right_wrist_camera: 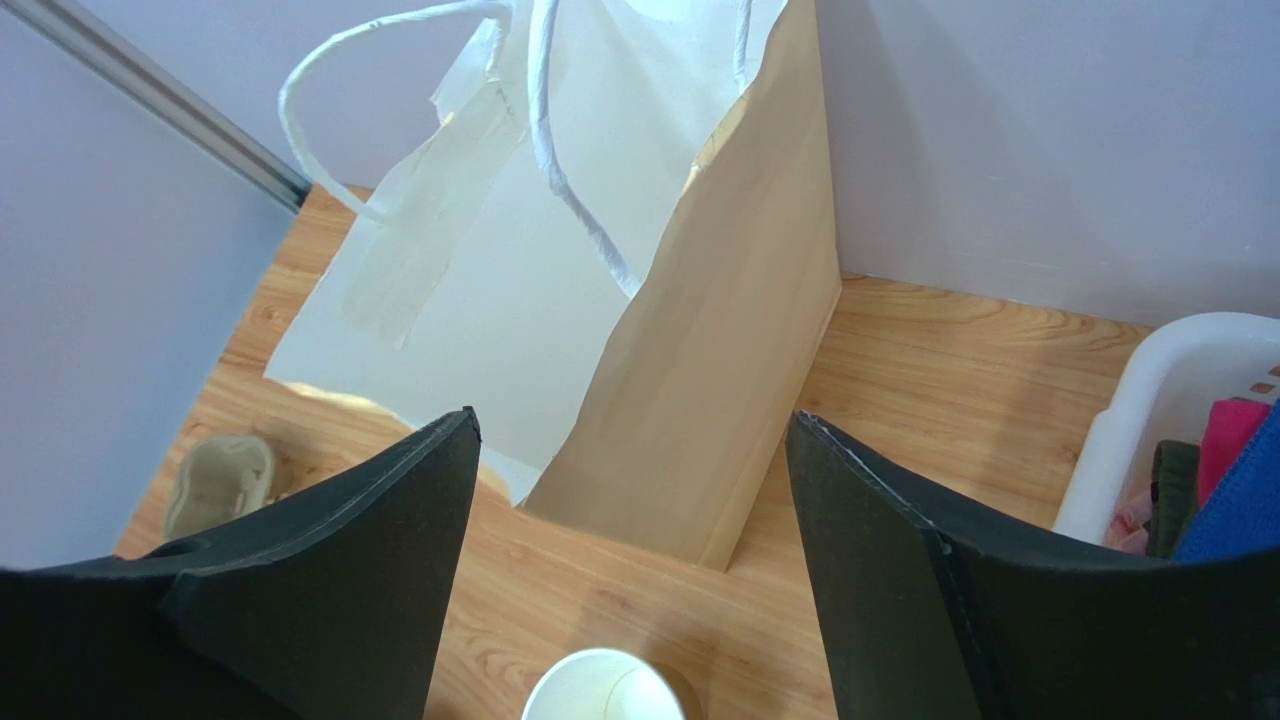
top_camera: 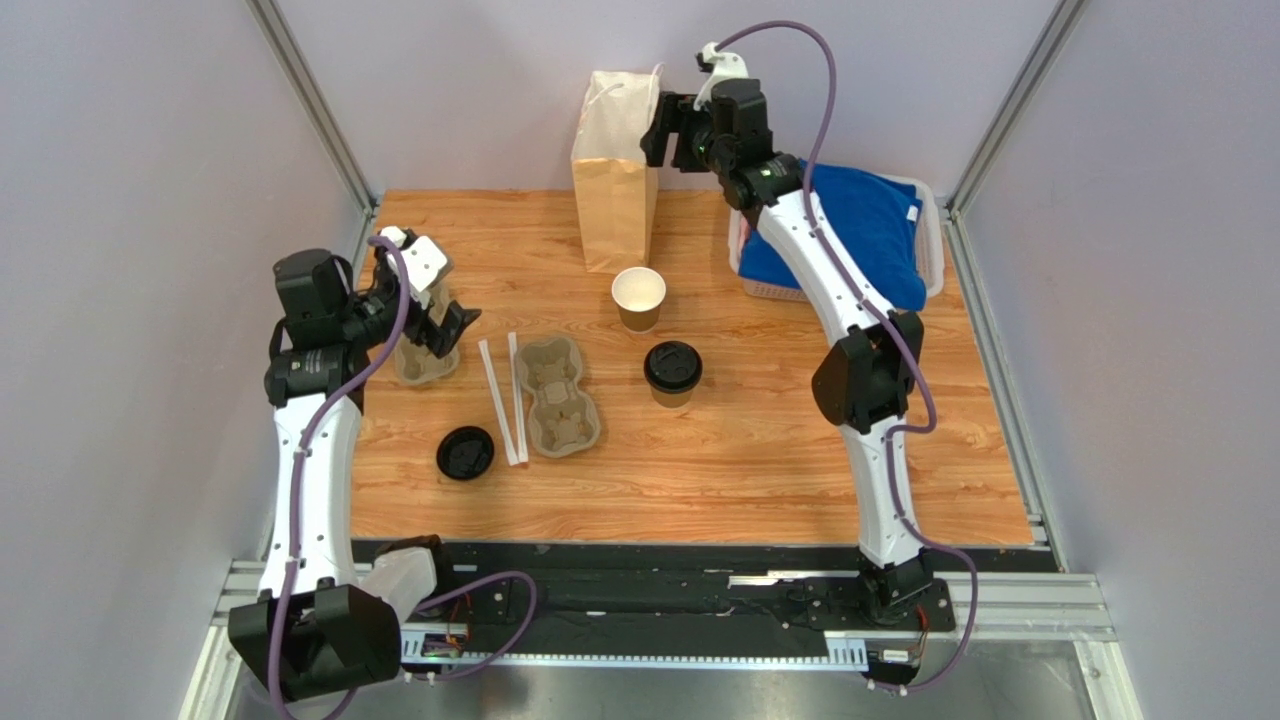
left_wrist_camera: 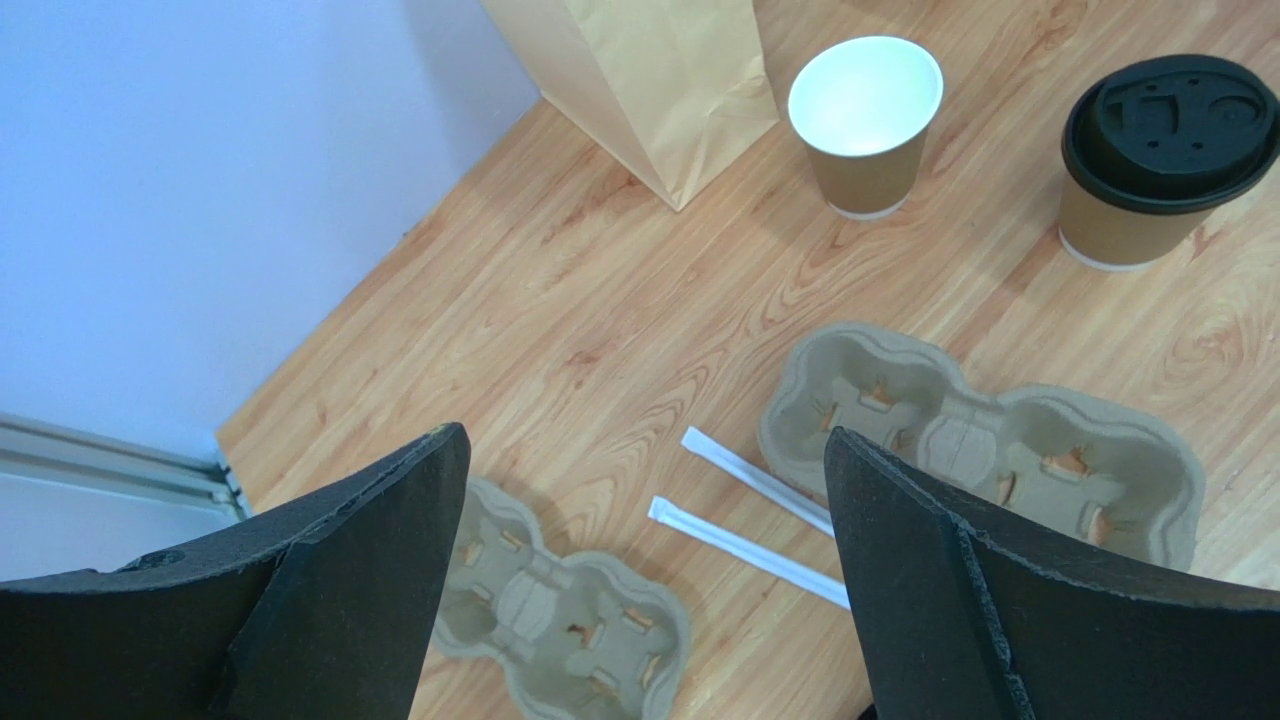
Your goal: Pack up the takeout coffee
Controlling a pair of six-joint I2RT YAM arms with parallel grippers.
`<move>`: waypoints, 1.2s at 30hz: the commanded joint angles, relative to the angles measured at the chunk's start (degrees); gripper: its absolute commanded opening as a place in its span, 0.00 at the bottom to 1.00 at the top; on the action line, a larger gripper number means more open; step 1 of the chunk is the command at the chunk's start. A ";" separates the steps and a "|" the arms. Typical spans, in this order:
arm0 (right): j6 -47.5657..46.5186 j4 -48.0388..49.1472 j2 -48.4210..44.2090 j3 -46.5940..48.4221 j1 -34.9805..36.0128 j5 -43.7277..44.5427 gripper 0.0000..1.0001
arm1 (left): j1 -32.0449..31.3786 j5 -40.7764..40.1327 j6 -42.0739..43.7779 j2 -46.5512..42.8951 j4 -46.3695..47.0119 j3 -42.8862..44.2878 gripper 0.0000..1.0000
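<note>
The takeout coffee [top_camera: 673,372], a brown cup with a black lid, stands upright mid-table; it also shows in the left wrist view [left_wrist_camera: 1165,158]. An upright brown paper bag [top_camera: 616,165] with its mouth open stands at the back and fills the right wrist view [right_wrist_camera: 676,300]. A pulp cup carrier [top_camera: 556,393] lies left of the coffee. My left gripper [top_camera: 443,333] is open and empty above a second carrier [left_wrist_camera: 564,600]; its jaws [left_wrist_camera: 643,435] are wide apart. My right gripper [top_camera: 669,128] is open and empty, high beside the bag's top [right_wrist_camera: 631,417].
A lidless brown cup [top_camera: 639,297] stands in front of the bag, also seen from the right wrist [right_wrist_camera: 609,690]. A loose black lid [top_camera: 466,453] and two wrapped straws [top_camera: 501,398] lie left of the carrier. A white basket [top_camera: 935,240] with blue cloth sits back right.
</note>
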 commanded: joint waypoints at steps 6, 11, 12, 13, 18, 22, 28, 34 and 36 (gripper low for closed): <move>-2.32 10.01 5.09 4.04 1.63 5.07 0.79 | -0.17 0.62 -2.65 -4.09 4.49 -3.84 0.97; -2.93 11.69 7.99 4.13 1.90 8.59 0.65 | -0.17 -0.08 -2.21 -5.32 4.31 -4.46 0.97; -3.11 11.87 8.25 4.13 1.81 8.94 0.60 | -0.17 -0.09 -2.21 -5.50 4.14 -4.46 0.97; -3.28 12.13 8.43 4.13 1.81 8.94 0.51 | -0.17 -0.52 -2.12 -5.84 4.31 -4.63 0.98; -3.90 14.59 8.61 6.32 1.72 11.92 0.23 | -0.08 -3.15 -4.05 -6.72 6.77 -5.42 0.98; -5.04 18.89 7.38 7.73 1.37 14.91 0.01 | -0.17 -5.62 -8.00 -6.55 9.75 -5.69 0.98; -7.41 30.84 4.75 10.89 0.40 20.54 0.00 | -0.08 -9.31 -16.27 -5.06 12.75 -4.73 0.98; -9.44 36.21 -3.86 9.33 -1.00 18.88 0.00 | -0.17 -8.00 -21.63 -4.53 13.37 -1.31 0.99; -9.09 36.30 -10.07 3.80 -1.53 17.91 0.00 | -0.08 -7.65 -26.43 -3.83 13.45 0.63 0.99</move>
